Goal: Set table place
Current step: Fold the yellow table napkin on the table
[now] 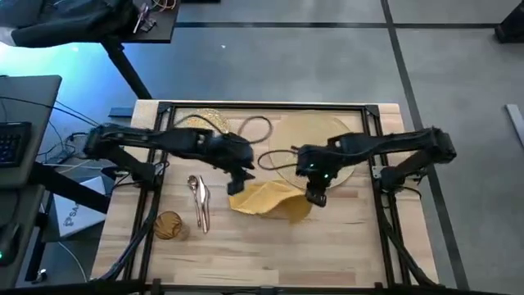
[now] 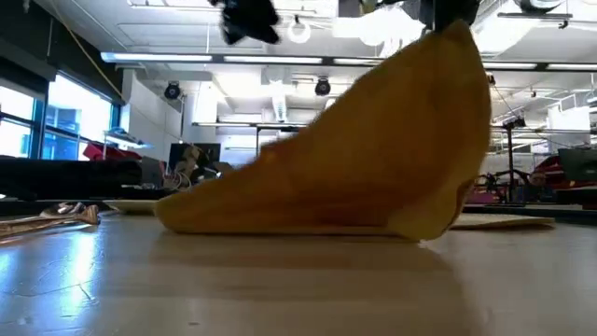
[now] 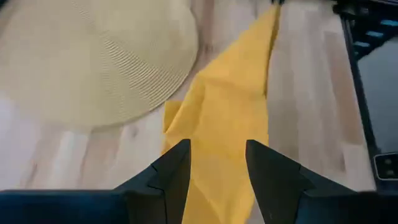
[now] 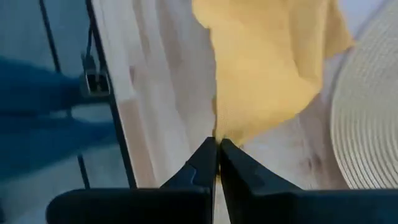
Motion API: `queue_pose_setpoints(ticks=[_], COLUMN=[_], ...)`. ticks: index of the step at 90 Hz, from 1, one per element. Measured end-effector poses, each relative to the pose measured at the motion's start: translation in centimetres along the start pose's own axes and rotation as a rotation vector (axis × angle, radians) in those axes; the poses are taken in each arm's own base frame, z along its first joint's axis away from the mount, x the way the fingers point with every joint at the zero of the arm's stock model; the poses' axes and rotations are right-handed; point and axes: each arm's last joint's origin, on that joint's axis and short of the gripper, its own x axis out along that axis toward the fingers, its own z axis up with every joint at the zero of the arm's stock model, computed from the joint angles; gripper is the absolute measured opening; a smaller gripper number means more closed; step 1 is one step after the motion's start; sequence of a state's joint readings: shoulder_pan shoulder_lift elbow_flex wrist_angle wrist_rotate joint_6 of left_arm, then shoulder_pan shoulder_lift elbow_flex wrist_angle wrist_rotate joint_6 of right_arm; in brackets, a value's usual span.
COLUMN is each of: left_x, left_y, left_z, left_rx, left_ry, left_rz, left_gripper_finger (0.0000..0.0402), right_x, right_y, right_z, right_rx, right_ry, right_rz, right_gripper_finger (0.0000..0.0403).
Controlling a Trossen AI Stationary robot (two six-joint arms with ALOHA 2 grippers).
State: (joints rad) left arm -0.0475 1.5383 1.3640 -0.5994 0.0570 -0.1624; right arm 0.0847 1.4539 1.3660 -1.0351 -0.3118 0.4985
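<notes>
Napkin [image 1: 266,200] corner pinched in right claw [image 4: 217,144], left claw [image 3: 217,163] parted above

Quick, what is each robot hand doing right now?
Left gripper: open, holding nothing, just above the napkin.
Right gripper: shut on a napkin corner, lifting it off the table.

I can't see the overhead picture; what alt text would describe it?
Two dark robot arms meet over a light-wood table; the right gripper pinches a corner of a mustard-yellow napkin while the left gripper hovers open over its other end. A round straw mat lies behind, with a gold plate, cutlery and an amber tumbler to the left.
</notes>
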Motion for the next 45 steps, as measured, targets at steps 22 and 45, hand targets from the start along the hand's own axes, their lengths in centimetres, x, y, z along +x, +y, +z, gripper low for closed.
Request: queue_pose_setpoints(ticks=[22,45], left_x=[7.1,11.0], left_y=[0.1,-0.2], left_z=[0.8,0.5], left_rx=[0.01,-0.048], left_ry=[-0.092,-0.131], left_rz=[-0.11,-0.183], left_gripper_finger=[0.014,0.014], right_x=[-1.7,-1.7], right_y=[0.1,0.0], right_z=[-1.0,-1.0], right_rx=[0.017,-0.014], right_ry=[-0.035,-0.037], right_rz=[-0.019,-0.038], right_gripper_finger=[0.0,0.0])
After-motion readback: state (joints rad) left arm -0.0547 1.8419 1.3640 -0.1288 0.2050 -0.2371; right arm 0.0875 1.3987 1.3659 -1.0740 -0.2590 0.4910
